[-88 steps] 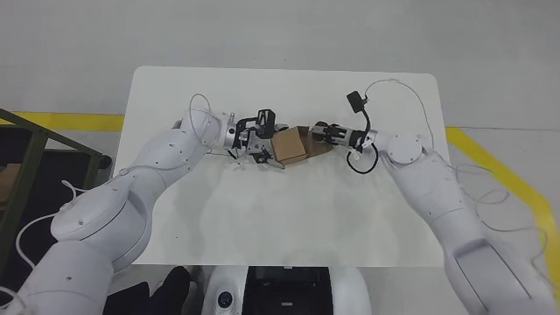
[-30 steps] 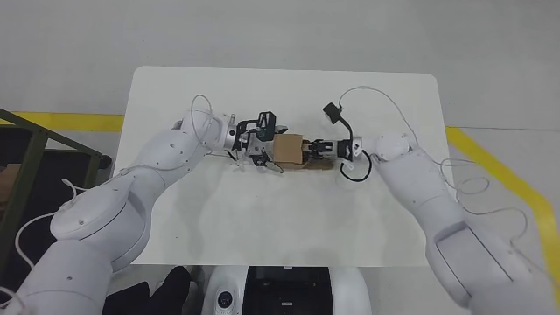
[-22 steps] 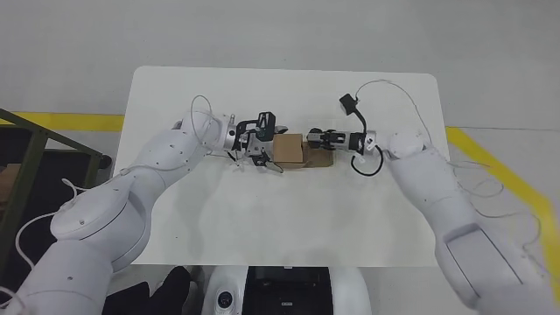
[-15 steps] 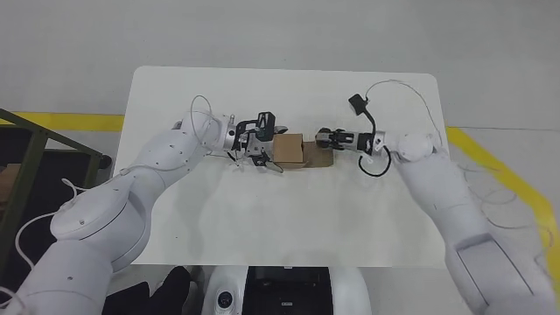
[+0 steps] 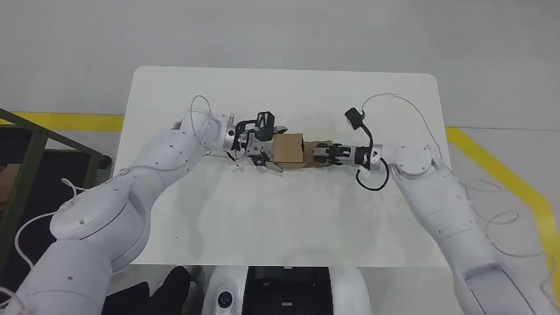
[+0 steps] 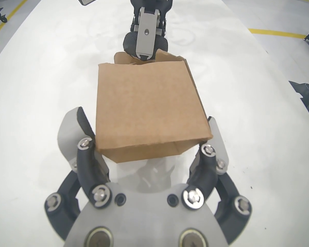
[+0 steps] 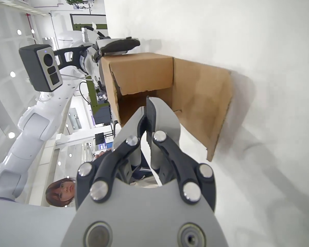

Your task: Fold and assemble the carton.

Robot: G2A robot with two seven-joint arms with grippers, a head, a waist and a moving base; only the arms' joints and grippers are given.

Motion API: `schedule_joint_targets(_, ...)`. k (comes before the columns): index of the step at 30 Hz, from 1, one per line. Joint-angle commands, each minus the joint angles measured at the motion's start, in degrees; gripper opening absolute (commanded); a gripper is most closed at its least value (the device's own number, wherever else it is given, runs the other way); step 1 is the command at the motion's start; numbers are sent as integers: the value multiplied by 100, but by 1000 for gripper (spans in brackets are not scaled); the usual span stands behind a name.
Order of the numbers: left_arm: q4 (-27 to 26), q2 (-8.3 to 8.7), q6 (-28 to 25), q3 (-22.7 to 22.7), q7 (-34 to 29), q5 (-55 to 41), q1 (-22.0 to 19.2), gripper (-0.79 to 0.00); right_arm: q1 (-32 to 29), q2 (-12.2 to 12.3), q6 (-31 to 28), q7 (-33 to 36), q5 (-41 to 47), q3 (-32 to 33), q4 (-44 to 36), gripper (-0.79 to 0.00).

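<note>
Clamps the carton (image 6: 141,91) between the spread fingers (image 6: 73,129) of the left hand (image 6: 144,116), arm stretched low over the bench (image 5: 289,219). Faces it from the opposite side with the right hand (image 7: 147,102), fingers pressed together, tips at the open end.

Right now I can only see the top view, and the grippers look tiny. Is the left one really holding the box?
Observer: Yes. In the left wrist view, the fingers of the left gripper press on both sides of the box, at the end nearest that gripper.
Operator: Is the right one open?
Observer: No. The right wrist view shows the right gripper shut, with its tip at the box's open end.
Operator: Is that end folded yet?
Observer: Not yet. One flap there is swung open.
</note>
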Motion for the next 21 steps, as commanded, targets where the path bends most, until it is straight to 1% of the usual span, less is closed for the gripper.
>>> schedule_joint_targets(1,-13,-1,-9,10,-9,4,-5,-37,22,-27,60,-44,50,-60,14,-785)
schedule_joint_targets(9,-20,-2,-10,35,-10,11,-25,-37,267,-185,113,-190,176,-384,347,-785)
schedule_joint_targets(17,-32,-5,-7,61,-7,25,-39,-37,511,-359,-31,-76,351,-700,668,-785)
schedule_joint_targets(21,-31,-10,-17,69,-17,26,-48,-34,647,-457,10,3,490,-844,884,-785)
